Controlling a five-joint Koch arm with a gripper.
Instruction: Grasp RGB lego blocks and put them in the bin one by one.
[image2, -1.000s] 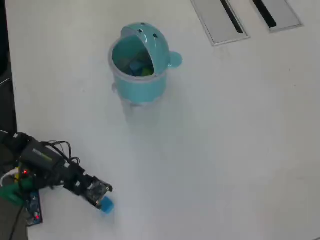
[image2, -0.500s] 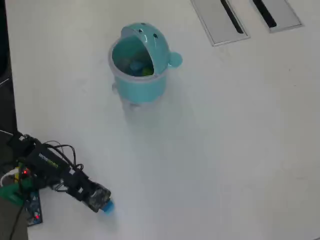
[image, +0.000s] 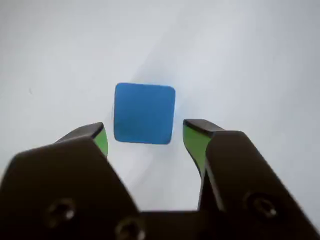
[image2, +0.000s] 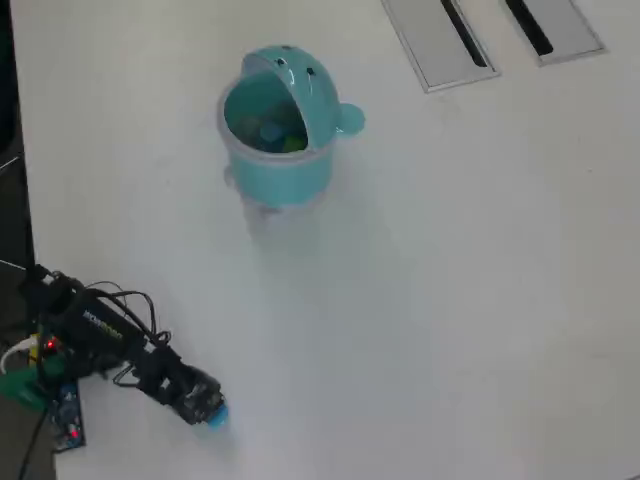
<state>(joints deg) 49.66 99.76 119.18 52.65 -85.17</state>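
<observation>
- Straddling the bright blue cube-like plastic block (image: 144, 113), the black gripper (image: 145, 137) with green-padded tips has its jaws spread apart; in the wrist view a sliver of white table shows on each side between block and pads, so no contact.
- Blue block sits flat on the white table (image2: 450, 300), just ahead of the jaw gap in the wrist view; nothing else near it there.
- Overhead view: gripper (image2: 205, 408) low at the bottom left, blue block (image2: 215, 418) mostly hidden under the tip, only a light-blue edge peeking out.
- Black arm (image2: 100, 335) with loose cables and a red LED runs up-left from the gripper toward the table's left edge.
- Round teal whale-shaped plastic bin (image2: 277, 130) stands well apart, upper centre, domed lid with dark eyes tipped back, small side knob on its right.
- Inside the bin: blue and yellow-green bits visible, too small to tell exactly.
- Two grey slotted panels (image2: 440, 40) at the top edge, far from everything.
- Table between gripper and bin is bare.
</observation>
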